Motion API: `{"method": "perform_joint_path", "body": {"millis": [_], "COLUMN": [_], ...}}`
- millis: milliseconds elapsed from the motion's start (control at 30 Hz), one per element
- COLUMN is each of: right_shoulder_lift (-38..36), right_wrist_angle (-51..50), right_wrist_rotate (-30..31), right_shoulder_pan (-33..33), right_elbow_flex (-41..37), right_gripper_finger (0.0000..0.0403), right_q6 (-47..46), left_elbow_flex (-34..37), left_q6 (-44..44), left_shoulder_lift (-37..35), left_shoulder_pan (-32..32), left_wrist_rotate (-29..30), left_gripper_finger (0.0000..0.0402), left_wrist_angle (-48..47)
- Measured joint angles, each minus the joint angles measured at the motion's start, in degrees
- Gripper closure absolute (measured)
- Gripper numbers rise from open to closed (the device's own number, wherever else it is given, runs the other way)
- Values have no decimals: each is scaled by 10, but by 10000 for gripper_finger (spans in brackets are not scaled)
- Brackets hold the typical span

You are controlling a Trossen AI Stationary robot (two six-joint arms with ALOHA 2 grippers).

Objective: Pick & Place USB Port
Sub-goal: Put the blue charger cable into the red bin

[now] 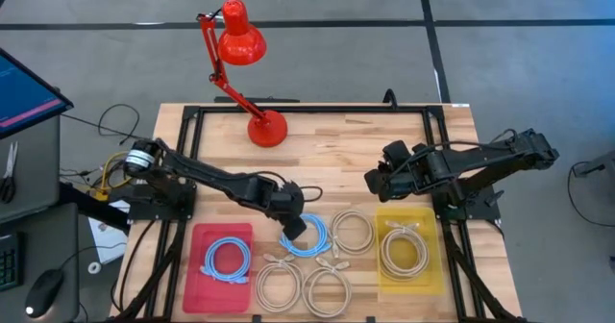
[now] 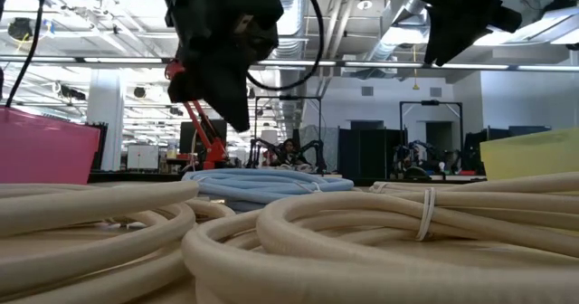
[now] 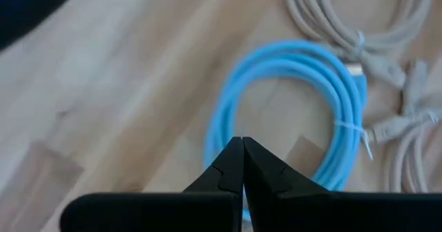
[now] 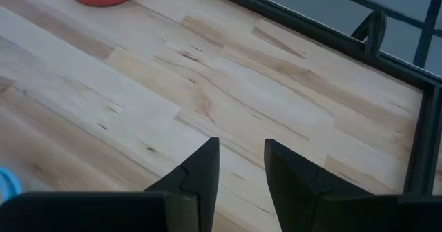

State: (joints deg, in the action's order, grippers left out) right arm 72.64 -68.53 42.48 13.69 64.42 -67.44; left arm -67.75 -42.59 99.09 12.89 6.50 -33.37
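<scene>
Your left gripper, fingers pressed together, hangs over the flat blue cable coil; no clear long axis. Right gripper waits spread.

Blue cable coil blurred, partly behind left hand.

no legible text, labels or signs

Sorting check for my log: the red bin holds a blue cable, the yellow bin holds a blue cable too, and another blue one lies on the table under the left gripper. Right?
Not quite. The high view shows the yellow bin holds a beige cable, not blue. The rest stands: a blue cable in the red bin, another blue one under the left gripper.
</scene>
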Motion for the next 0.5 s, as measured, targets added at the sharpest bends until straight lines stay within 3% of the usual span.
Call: {"method": "perform_joint_path", "body": {"millis": [267, 500], "right_shoulder_lift": [0, 0], "right_wrist_angle": [0, 0], "right_wrist_rotate": [0, 0], "right_shoulder_pan": [0, 0], "right_elbow_flex": [0, 0], "right_gripper_finger": [295, 295], "right_q6": [3, 3], "left_elbow_flex": [0, 0], "left_q6": [17, 29], "left_shoulder_lift": [-2, -1], "left_shoulder_pan": [-3, -12], "left_wrist_rotate": [-16, -7], "left_gripper_finger": [393, 334], "left_wrist_angle": [9, 13]}}
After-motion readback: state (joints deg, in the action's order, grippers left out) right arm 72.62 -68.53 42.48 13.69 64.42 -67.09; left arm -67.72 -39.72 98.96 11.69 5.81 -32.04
